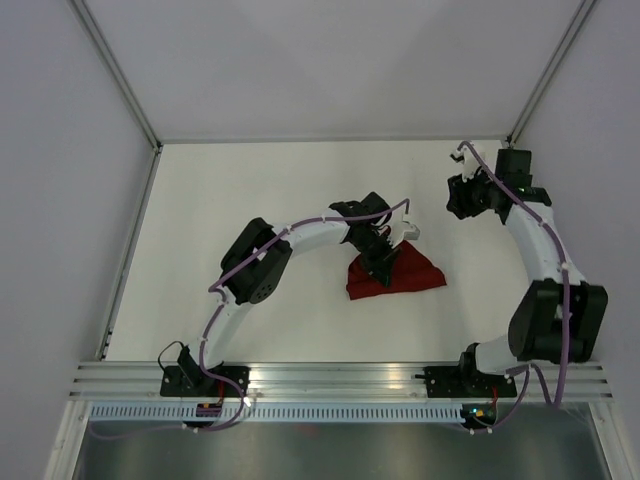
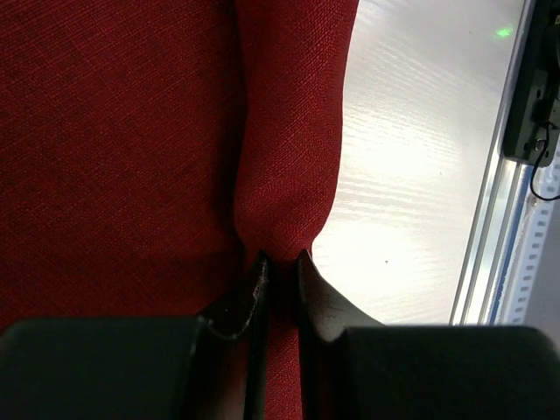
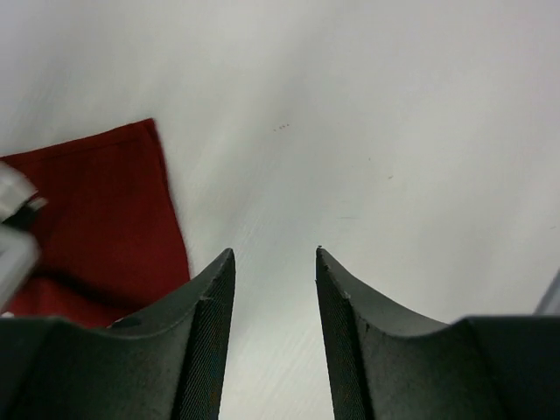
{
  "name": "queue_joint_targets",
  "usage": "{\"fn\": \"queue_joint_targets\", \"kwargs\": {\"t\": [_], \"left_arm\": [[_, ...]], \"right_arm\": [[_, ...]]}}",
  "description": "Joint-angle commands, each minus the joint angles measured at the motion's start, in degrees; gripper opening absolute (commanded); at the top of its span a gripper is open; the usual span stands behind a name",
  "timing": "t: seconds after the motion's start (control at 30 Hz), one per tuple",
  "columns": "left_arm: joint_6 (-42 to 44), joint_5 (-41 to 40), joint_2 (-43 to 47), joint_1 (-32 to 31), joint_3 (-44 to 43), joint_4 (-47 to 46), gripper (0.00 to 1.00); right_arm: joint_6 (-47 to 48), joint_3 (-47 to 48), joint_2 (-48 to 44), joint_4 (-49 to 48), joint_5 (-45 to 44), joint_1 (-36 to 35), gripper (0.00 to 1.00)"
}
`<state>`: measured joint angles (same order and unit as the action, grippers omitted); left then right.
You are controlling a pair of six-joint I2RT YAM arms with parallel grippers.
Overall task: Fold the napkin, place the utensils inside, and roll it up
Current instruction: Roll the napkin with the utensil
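Napkins counted: one. The napkin [image 1: 395, 277], dark red, lay folded into a rough triangle on the white tabletop [image 1: 300, 190], near the middle and slightly to the right.
Arms counted: two. The left arm [image 1: 300, 235] reached over the napkin's far left corner; the right arm [image 1: 540, 240] stood at the far right, well apart from the cloth.
Left jaws: clenched on a raised ridge of the napkin, the fabric pinched between them, at the cloth's edge beside bare tabletop.
Right jaws: released, standing parted with nothing between them, above bare tabletop; one edge of the napkin showed to their left.
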<state>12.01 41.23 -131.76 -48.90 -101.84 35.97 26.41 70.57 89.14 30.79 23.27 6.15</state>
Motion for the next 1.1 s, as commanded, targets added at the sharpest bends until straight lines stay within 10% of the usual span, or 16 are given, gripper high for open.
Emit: {"fn": "queue_joint_targets", "kwargs": {"t": [0.0,0.27,1.07], "left_arm": [[-2.52,-1.42,-4.46,-0.05,0.59,7.36,0.02],[-4.54,-0.63,-6.13,0.83,-1.25,7.54,0.02],[-8.58,2.36,-8.77,2.85,-5.56,8.24,0.10]], "right_arm": [[9.86,-5.16,-12.13,5.65,10.98,-0.53,0.48],[32.20,-20.44,-22.60,13.08,10.14,-10.45,0.53],[28.08,-38.22,-22.44,-11.44,-8.50,-35.51,0.63]]}}
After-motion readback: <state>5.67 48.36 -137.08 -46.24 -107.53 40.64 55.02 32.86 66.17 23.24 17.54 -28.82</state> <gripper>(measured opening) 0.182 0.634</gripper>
